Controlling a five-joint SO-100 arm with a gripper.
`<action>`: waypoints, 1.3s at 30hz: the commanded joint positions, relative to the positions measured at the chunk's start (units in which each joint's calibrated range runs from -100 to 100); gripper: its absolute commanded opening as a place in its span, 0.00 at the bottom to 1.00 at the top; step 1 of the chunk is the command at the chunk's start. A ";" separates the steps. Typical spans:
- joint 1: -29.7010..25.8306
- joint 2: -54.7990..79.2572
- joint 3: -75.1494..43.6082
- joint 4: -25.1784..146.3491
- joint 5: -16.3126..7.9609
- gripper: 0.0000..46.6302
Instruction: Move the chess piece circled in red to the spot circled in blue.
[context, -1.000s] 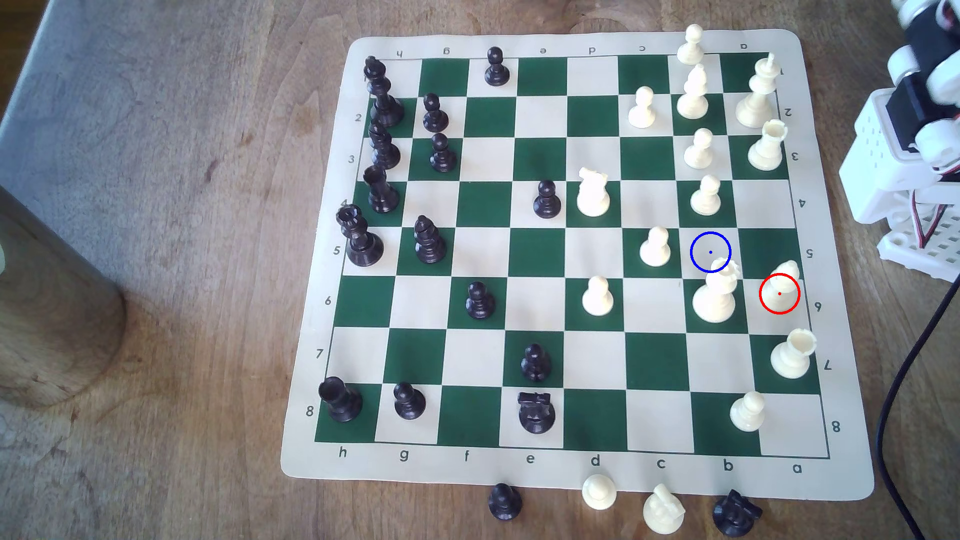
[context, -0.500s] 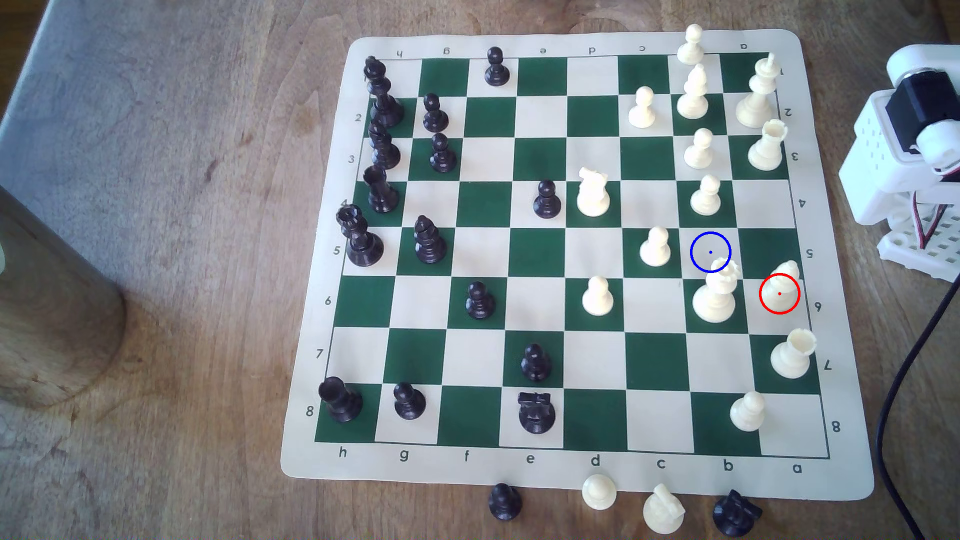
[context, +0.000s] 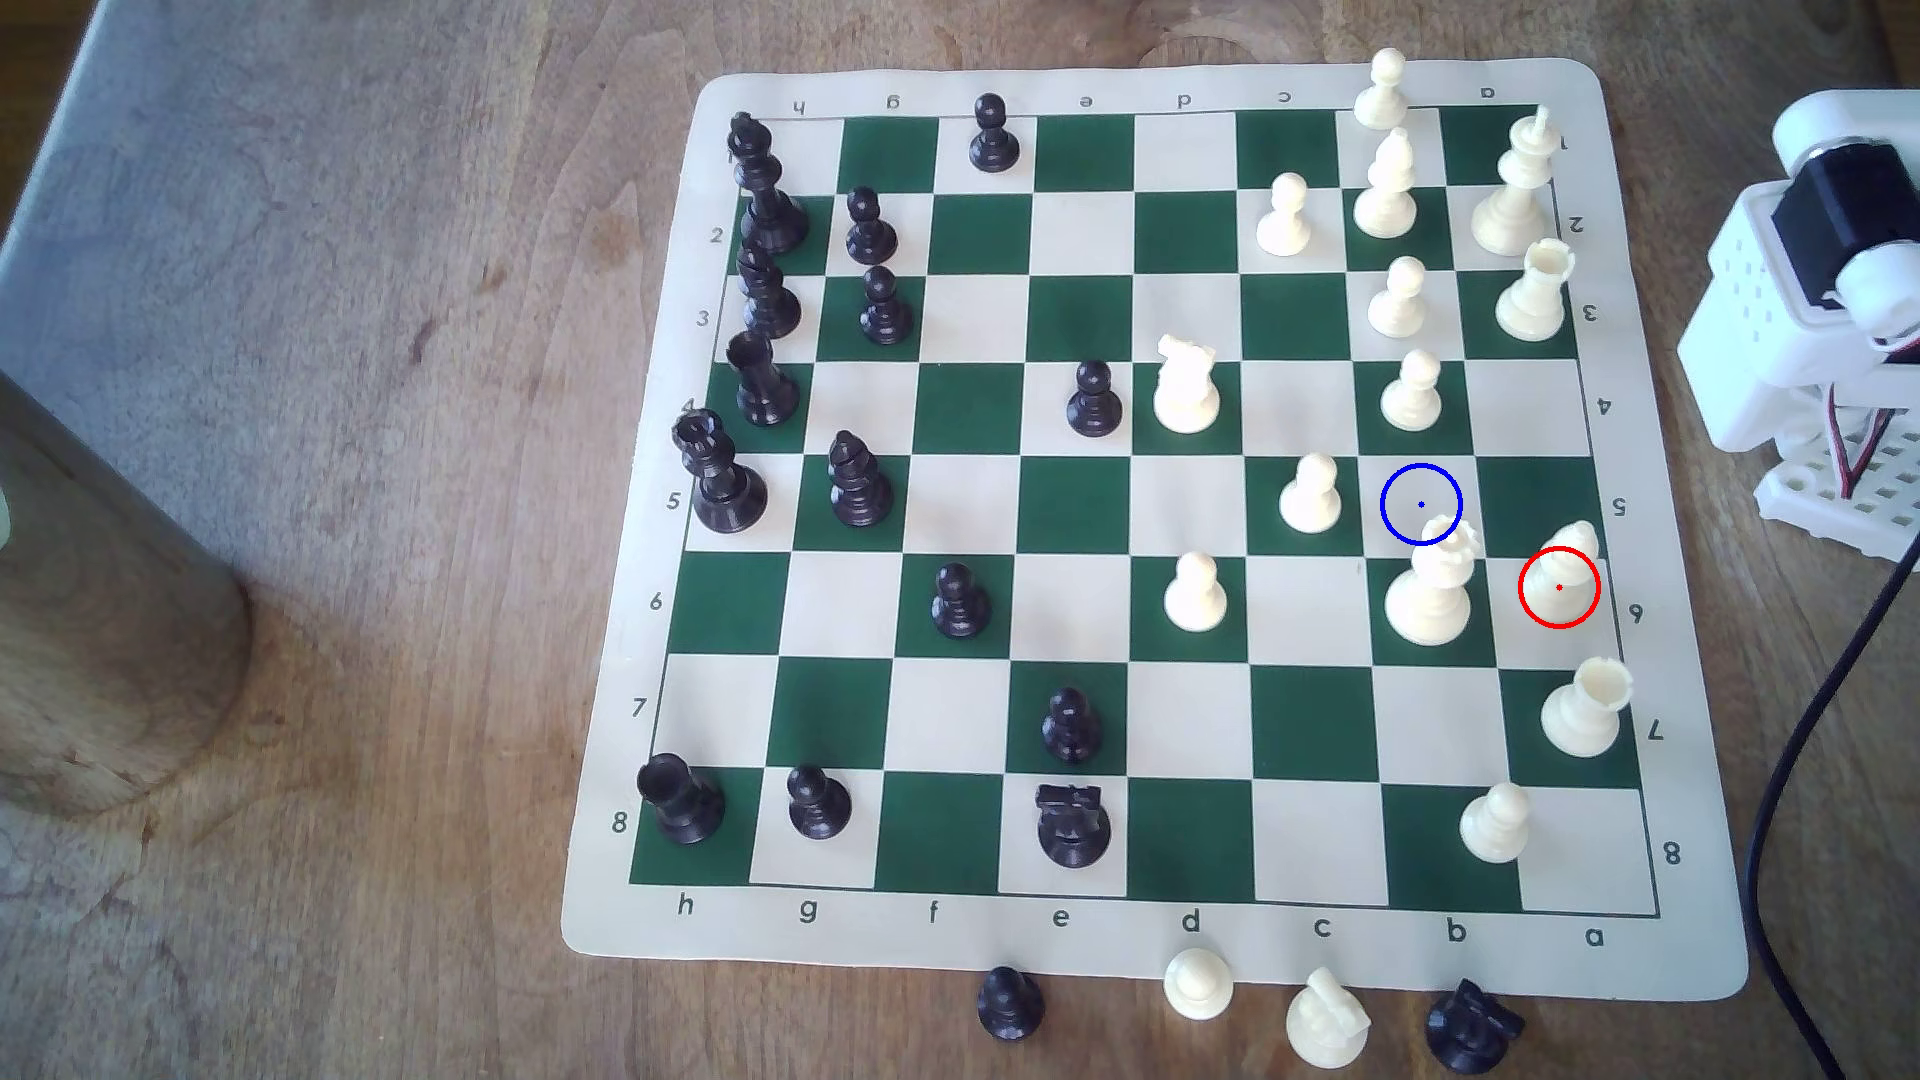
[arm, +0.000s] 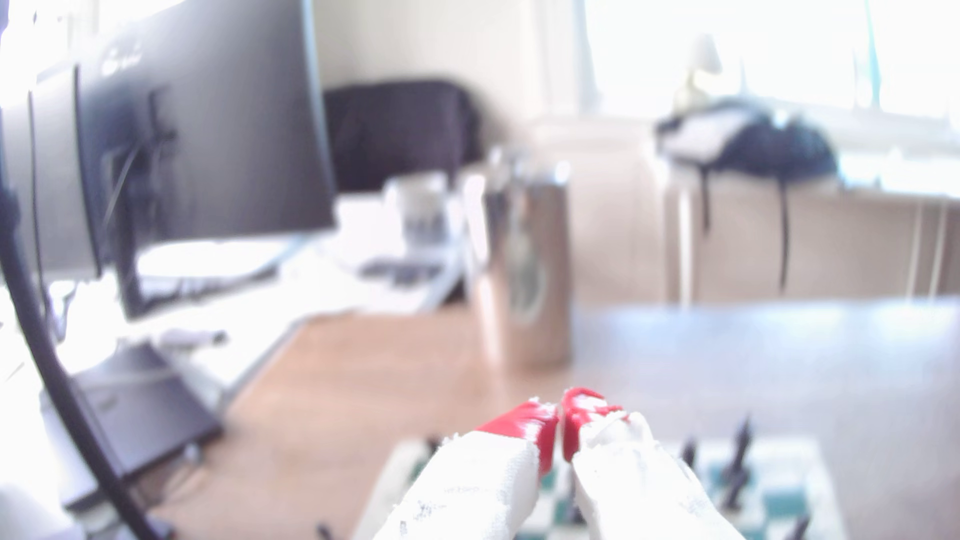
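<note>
The cream-white bishop (context: 1564, 573) stands inside the red ring on a light square at the board's edge, on the exterior view's right. The blue-ringed light square (context: 1420, 504) lies diagonally up and left of it and is bare. In the wrist view my gripper (arm: 561, 421) is shut, its red-tipped fingers (arm: 524, 420) almost touching with nothing between them. It is held high and looks out over the board's far side at the blurred room. The arm's white base (context: 1813, 270) sits off the board at the exterior view's right.
A tall white queen (context: 1432, 592) stands just below the blue ring, directly left of the bishop. A white pawn (context: 1309, 496) is left of the ring and another (context: 1411, 393) above it. A white rook (context: 1582, 708) is below the bishop. A black cable (context: 1813, 717) runs beside the board.
The arm's upper links, seen at the exterior view's top right a second ago, have swung out of that corner. No piece has moved.
</note>
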 joint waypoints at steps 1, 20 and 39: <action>-3.26 9.44 -7.19 19.83 -9.62 0.00; -15.30 36.86 1.70 23.76 -27.11 0.10; -16.32 48.74 16.75 9.92 -25.98 0.33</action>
